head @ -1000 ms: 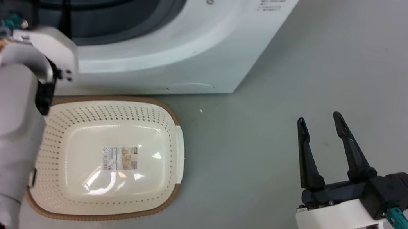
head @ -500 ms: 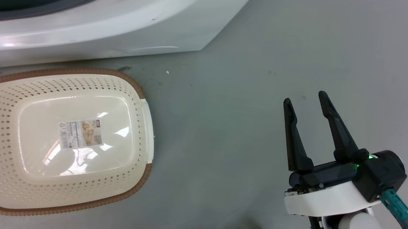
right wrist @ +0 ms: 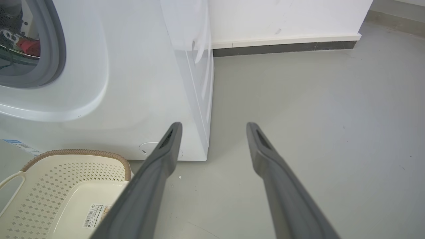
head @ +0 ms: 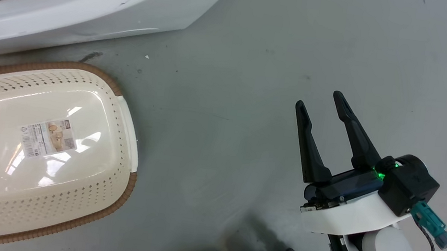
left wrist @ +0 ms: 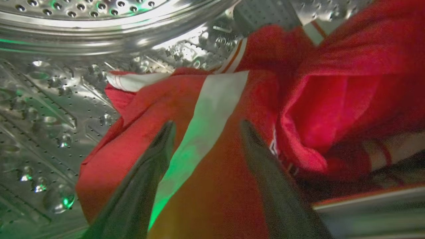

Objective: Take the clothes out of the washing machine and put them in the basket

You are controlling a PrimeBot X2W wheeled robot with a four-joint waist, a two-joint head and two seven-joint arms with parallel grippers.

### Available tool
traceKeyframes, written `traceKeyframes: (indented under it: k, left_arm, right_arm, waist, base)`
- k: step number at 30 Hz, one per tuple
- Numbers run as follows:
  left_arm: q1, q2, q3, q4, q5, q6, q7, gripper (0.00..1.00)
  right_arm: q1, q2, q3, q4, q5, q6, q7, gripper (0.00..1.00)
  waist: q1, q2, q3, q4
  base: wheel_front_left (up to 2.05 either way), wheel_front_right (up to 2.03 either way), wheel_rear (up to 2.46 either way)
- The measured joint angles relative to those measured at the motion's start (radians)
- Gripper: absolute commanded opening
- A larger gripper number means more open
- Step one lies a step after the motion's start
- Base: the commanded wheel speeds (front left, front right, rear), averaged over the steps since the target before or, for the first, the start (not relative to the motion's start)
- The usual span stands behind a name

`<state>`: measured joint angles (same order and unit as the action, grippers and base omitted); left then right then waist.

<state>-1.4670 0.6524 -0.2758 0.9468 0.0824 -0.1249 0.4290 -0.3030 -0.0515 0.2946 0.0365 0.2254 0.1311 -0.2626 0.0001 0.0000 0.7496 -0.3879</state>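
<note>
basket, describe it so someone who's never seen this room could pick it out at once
Start at the big white washing machine; on the grey floor just in front of it sits the basket. It is a low cream tub with holed sides, and no other thing here has its brown woven-looking rim or the paper label stuck on its base.

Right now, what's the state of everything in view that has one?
clothes: heaped in the drum, not yet out.
washing machine: porthole open, loaded.
basket: upright on the floor, empty.
left gripper: open, inside the drum, fingers over the clothes.
right gripper: open, empty, above the floor.
</note>
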Motion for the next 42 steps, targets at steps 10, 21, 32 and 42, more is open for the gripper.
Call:
traceKeyframes:
  k: [10, 21, 32, 42]
  left_arm:
    - [0.010, 0.045, -0.073, -0.021, -0.036, -0.004, 0.204, 0.00]
    - [0.135, 0.057, -0.029, -0.240, -0.110, 0.095, 0.074, 0.00]
    - [0.333, -0.045, 0.093, -0.245, -0.255, 0.218, -0.352, 0.00]
    - [0.512, -0.167, 0.170, -0.128, -0.385, 0.222, -0.647, 0.00]
  right_arm:
    - [-0.010, 0.000, 0.012, -0.002, 0.034, 0.000, 0.000, 1.00]
    - [-0.010, 0.000, -0.010, 0.007, 0.031, 0.000, 0.000, 1.00]
    - [0.025, 0.000, -0.054, 0.035, -0.007, 0.000, -0.001, 1.00]
    - [0.103, 0.001, -0.100, 0.069, -0.044, 0.000, 0.001, 1.00]
  waist:
    - [0.0000, 0.0000, 0.027, -0.025]
    - [-0.0001, 0.0000, -0.019, -0.014]
    - [-0.0002, 0.0000, -0.145, 0.006]
    - [-0.0003, 0.0000, -0.312, 0.037]
  base:
    - [0.00, 0.00, 0.00]
    - [0.00, 0.00, 0.00]
    - [0.00, 0.00, 0.00]
    - [0.00, 0.00, 0.00]
